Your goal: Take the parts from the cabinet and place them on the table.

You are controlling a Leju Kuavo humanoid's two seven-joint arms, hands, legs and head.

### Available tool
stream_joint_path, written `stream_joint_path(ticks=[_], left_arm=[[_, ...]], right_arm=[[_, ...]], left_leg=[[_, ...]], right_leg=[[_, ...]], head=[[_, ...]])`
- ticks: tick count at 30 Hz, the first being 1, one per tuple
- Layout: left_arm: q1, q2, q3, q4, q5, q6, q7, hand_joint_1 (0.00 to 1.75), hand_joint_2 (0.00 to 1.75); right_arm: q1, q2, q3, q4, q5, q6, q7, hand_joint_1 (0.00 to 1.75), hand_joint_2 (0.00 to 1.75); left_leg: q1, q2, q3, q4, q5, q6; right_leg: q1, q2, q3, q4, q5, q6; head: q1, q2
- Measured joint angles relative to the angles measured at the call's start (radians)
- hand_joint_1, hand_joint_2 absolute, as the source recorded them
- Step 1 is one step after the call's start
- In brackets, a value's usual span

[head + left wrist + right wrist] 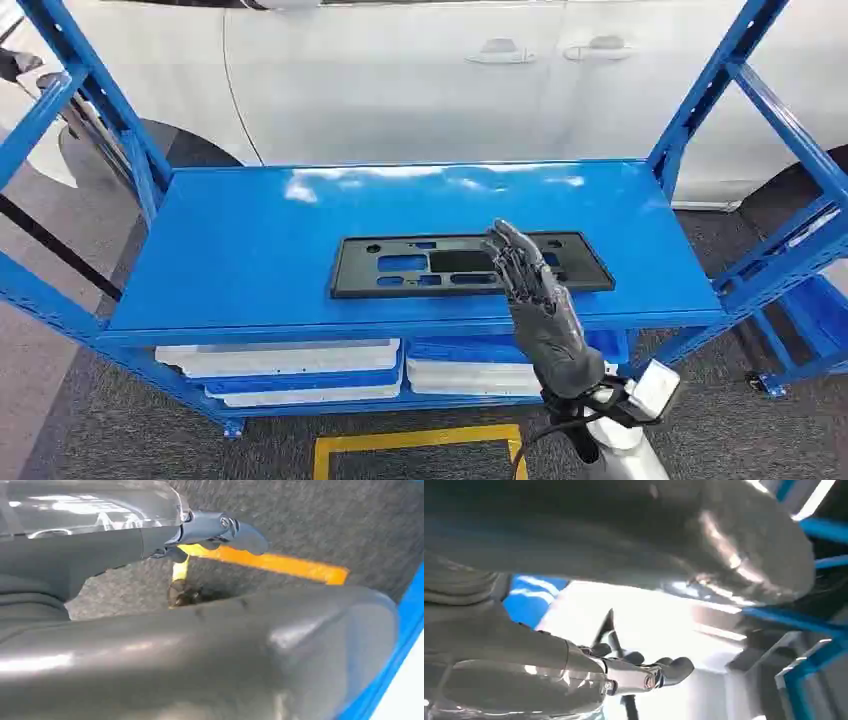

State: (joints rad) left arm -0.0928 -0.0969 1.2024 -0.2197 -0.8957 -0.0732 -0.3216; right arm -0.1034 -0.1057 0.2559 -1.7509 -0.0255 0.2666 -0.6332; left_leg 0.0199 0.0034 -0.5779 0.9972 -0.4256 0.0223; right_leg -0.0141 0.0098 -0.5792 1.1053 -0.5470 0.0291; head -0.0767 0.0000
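text: none legible | labels: none | brands: none (car body and blue rack bear no readable marks)

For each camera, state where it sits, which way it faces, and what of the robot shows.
Head view: high on the body, facing forward and down at the blue rack, black plate and right hand.
Left wrist view: behind the left hand, facing the carpet and yellow tape.
Right wrist view: behind the right hand, facing the rack.
Head and right wrist views share the rack.

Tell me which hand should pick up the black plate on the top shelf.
Right. The right hand is raised over the black plate with fingers extended, holding nothing. The left hand hangs low over the floor's yellow tape.
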Motion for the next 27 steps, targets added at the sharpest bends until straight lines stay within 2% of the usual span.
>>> stream_joint_path(ticks=[1, 2, 3, 4, 5, 7, 8, 9, 11, 12, 13, 14, 15, 17, 18, 19, 20, 22, 23, 24, 27], left_arm=[[-0.001, 0.001, 0.0, 0.0, 0.0, 0.0, 0.0, 0.0, 0.0], [-0.001, 0.001, 0.0, 0.0, 0.0, 0.0, 0.0, 0.0, 0.0], [0.001, 0.001, 0.0, 0.0, -0.002, 0.0, 0.0, 0.0, 0.0], [0.002, 0.001, -0.001, 0.0, -0.003, 0.0, 0.0, 0.0, 0.0], [0.003, 0.001, -0.002, 0.0, -0.008, 0.0, 0.0, 0.0, 0.0], [0.002, 0.0, -0.005, 0.0, -0.016, -0.002, 0.0, 0.0, 0.0], [0.002, 0.0, -0.006, 0.0, -0.018, -0.002, 0.0, 0.0, 0.0], [-0.001, 0.0, -0.006, 0.0, -0.022, -0.004, 0.0, 0.0, 0.0], [-0.002, 0.0, -0.008, 0.0, -0.027, -0.005, -0.001, 0.0, 0.0], [-0.003, 0.0, -0.01, 0.0, -0.027, -0.005, -0.001, 0.0, 0.0], [-0.005, 0.0, -0.011, 0.0, -0.027, -0.005, -0.002, 0.0, 0.0], [-0.005, 0.001, -0.012, 0.0, -0.027, -0.005, -0.003, 0.0, 0.0], [-0.006, 0.001, -0.013, 0.0, -0.027, -0.007, -0.003, 0.0, 0.0], [-0.005, 0.0, -0.013, 0.0, -0.027, -0.007, -0.003, 0.0, 0.0], [-0.003, 0.0, -0.013, 0.0, -0.029, -0.008, -0.003, 0.0, 0.0], [-0.001, 0.0, -0.013, 0.0, -0.029, -0.007, -0.003, 0.0, 0.0], [0.001, 0.0, -0.013, 0.0, -0.028, -0.007, -0.003, 0.0, 0.0], [0.0, 0.001, -0.013, 0.0, -0.027, -0.002, -0.004, 0.0, 0.0], [0.0, 0.002, -0.013, 0.0, -0.027, -0.001, -0.005, 0.0, 0.0], [-0.001, 0.002, -0.013, 0.0, -0.027, -0.001, -0.006, 0.0, 0.0], [0.003, 0.001, -0.013, 0.0, -0.027, 0.0, -0.006, 0.0, 0.0]], right_arm=[[0.004, 0.0, -0.003, 0.008, 0.014, -0.009, 0.014, 0.0, 0.0], [0.012, 0.0, -0.005, 0.014, 0.031, -0.02, 0.015, 0.0, 1.75], [0.021, 0.0, -0.008, 0.021, 0.061, -0.037, 0.015, 0.0, 1.75], [0.027, 0.0, -0.008, 0.028, 0.093, -0.056, 0.014, 0.0, 1.75], [0.031, 0.0, -0.009, 0.033, 0.137, -0.082, 0.014, 0.0, 1.75], [0.031, 0.0, -0.007, 0.044, 0.268, -0.158, 0.014, 0.0, 1.75], [0.03, 0.0, -0.003, 0.053, 0.311, -0.19, 0.015, 0.0, 1.75], [0.027, 0.0, 0.004, 0.061, 0.38, -0.25, 0.026, 0.0, 1.75], [0.015, 0.0, 0.039, 0.083, 0.604, -0.419, 0.063, 0.0, 1.75], [0.008, -0.002, 0.055, 0.094, 0.678, -0.468, 0.077, 0.0, 1.75], [0.001, -0.001, 0.072, 0.105, 0.746, -0.516, 0.098, 0.0, 1.75], [-0.009, 0.0, 0.095, 0.119, 0.819, -0.568, 0.119, 0.0, 1.75], [-0.02, 0.0, 0.115, 0.132, 0.868, -0.603, 0.133, 0.0, 1.75], [-0.03, 0.0, 0.145, 0.161, 0.938, -0.659, 0.153, 0.0, 1.75], [-0.035, 0.0, 0.158, 0.182, 0.985, -0.696, 0.166, 0.0, 1.75], [-0.04, 0.0, 0.17, 0.202, 1.025, -0.725, 0.177, 0.0, 1.75], [-0.046, 0.0, 0.183, 0.22, 1.075, -0.755, 0.191, 0.0, 1.75], [-0.06, 0.0, 0.21, 0.251, 1.165, -0.806, 0.222, 0.0, 1.75], [-0.068, 0.0, 0.227, 0.269, 1.203, -0.822, 0.236, 0.0, 1.75], [-0.074, 0.0, 0.239, 0.282, 1.215, -0.829, 0.243, 0.0, 1.75], [-0.088, -0.001, 0.266, 0.316, 1.25, -0.84, 0.26, 0.0, 1.75]], left_leg=[[-0.002, 0.0, 0.0, 0.0, -0.002, 0.003], [-0.004, 0.0, 0.0, 0.0, -0.004, 0.006], [-0.006, 0.0, 0.001, 0.0, -0.006, 0.007], [-0.006, -0.001, 0.004, 0.0, -0.009, 0.007], [-0.007, -0.002, 0.008, 0.001, -0.012, 0.006], [-0.008, -0.003, 0.019, 0.001, -0.018, 0.001], [-0.009, -0.003, 0.02, 0.002, -0.021, -0.003], [-0.016, -0.004, 0.017, 0.007, -0.026, -0.01], [-0.015, -0.003, 0.018, 0.003, -0.026, -0.019], [-0.014, -0.001, 0.021, 0.0, -0.025, -0.024], [-0.016, -0.001, 0.024, 0.001, -0.03, -0.032], [-0.013, -0.002, 0.016, 0.024, -0.047, -0.036], [-0.011, -0.002, -0.011, 0.083, -0.085, -0.041], [-0.007, -0.002, -0.092, 0.248, -0.159, -0.049], [-0.007, -0.002, -0.124, 0.31, -0.173, -0.052], [-0.007, -0.002, -0.132, 0.321, -0.163, -0.053], [-0.007, -0.002, -0.118, 0.281, -0.13, -0.052], [-0.007, -0.002, -0.033, 0.1, -0.03, -0.046], [-0.008, -0.002, 0.002, 0.02, -0.006, -0.04], [-0.013, -0.003, 0.012, 0.005, -0.02, -0.033], [-0.018, -0.006, 0.004, 0.008, -0.017, -0.018]], right_leg=[[-0.001, 0.0, -0.043, 0.083, -0.037, 0.003], [-0.001, -0.001, -0.086, 0.162, -0.066, 0.006], [-0.001, -0.001, -0.121, 0.218, -0.073, 0.008], [-0.001, -0.001, -0.125, 0.21, -0.05, 0.007], [-0.001, -0.002, -0.105, 0.158, -0.01, 0.005], [0.0, -0.005, -0.027, -0.018, 0.087, -0.005], [0.003, -0.009, 0.0, -0.089, 0.103, -0.013], [0.008, -0.01, 0.004, -0.099, 0.099, -0.016], [0.011, -0.006, 0.0, -0.096, 0.097, -0.024], [0.012, -0.005, 0.0, -0.096, 0.097, -0.03], [0.003, -0.006, 0.006, -0.107, 0.103, -0.038], [0.001, -0.007, 0.011, -0.112, 0.104, -0.042], [0.0, -0.008, 0.011, -0.112, 0.104, -0.049], [0.003, -0.009, 0.011, -0.112, 0.102, -0.052], [0.003, -0.009, 0.011, -0.111, 0.101, -0.053], [0.004, -0.008, 0.012, -0.11, 0.1, -0.053], [0.004, -0.007, 0.014, -0.109, 0.098, -0.052], [0.003, -0.004, 0.022, -0.107, 0.092, -0.048], [0.004, -0.004, 0.024, -0.106, 0.088, -0.043], [0.011, -0.004, 0.021, -0.102, 0.086, -0.037], [0.007, -0.004, 0.019, -0.107, 0.089, -0.022]], head=[[0.0, 0.0], [0.0, 0.0], [0.0, 0.0], [0.0, 0.0], [0.0, 0.0], [0.0, 0.0], [0.0, 0.0], [0.0, 0.0], [0.0, 0.0], [0.0, 0.0], [0.0, 0.0], [0.0, 0.0], [0.0, 0.0], [0.0, 0.0], [0.0, 0.0], [0.0, 0.0], [0.0, 0.0], [0.0, 0.0], [0.0, 0.0], [0.0, 0.0], [0.0, 0.0]])
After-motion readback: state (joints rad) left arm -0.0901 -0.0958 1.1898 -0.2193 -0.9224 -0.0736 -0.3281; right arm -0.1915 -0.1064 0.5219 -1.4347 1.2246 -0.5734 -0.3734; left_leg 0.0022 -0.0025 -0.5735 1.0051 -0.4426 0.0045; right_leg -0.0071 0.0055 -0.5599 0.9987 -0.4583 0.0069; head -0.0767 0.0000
